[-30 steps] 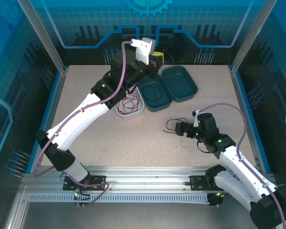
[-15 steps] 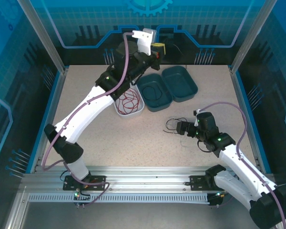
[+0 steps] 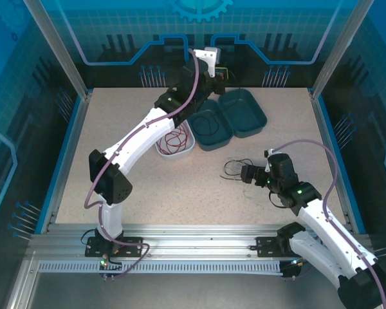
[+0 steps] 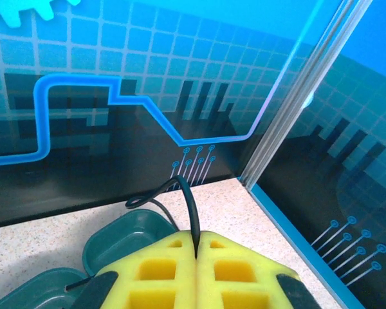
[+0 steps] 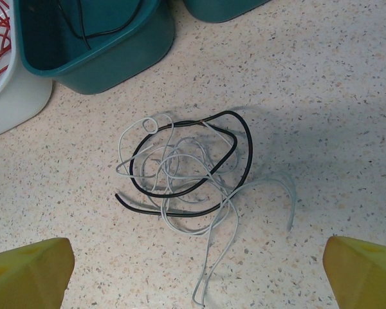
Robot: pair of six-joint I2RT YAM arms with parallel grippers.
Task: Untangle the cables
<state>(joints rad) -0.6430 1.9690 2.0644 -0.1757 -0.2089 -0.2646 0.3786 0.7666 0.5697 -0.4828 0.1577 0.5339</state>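
Observation:
My left gripper [image 4: 197, 250] is shut on a black cable [image 4: 190, 205], which loops up out of the yellow pads. That gripper [image 3: 216, 73] is raised at the back wall, above the teal trays. On the table lies a tangle [image 5: 183, 174] of a black cable [image 5: 242, 138] and a whitish-grey cable [image 5: 222, 248], also seen from above as a tangle [image 3: 232, 168]. My right gripper [image 5: 194, 280] hangs open over its near side, touching nothing; from above the gripper [image 3: 244, 174] sits just right of the tangle. A red cable [image 3: 174, 138] lies coiled in the white tray [image 3: 188, 149].
Two teal trays [image 3: 224, 137] [image 3: 257, 120] stand side by side at the back; the left one holds a thin black wire [image 5: 83, 29]. The white tray [image 5: 19, 106] stands left of them. The blue back wall and a metal corner post [image 4: 296, 109] are close to my left gripper.
The left arm has lowered its gripper a little, still above the teal trays. The right arm has barely moved.

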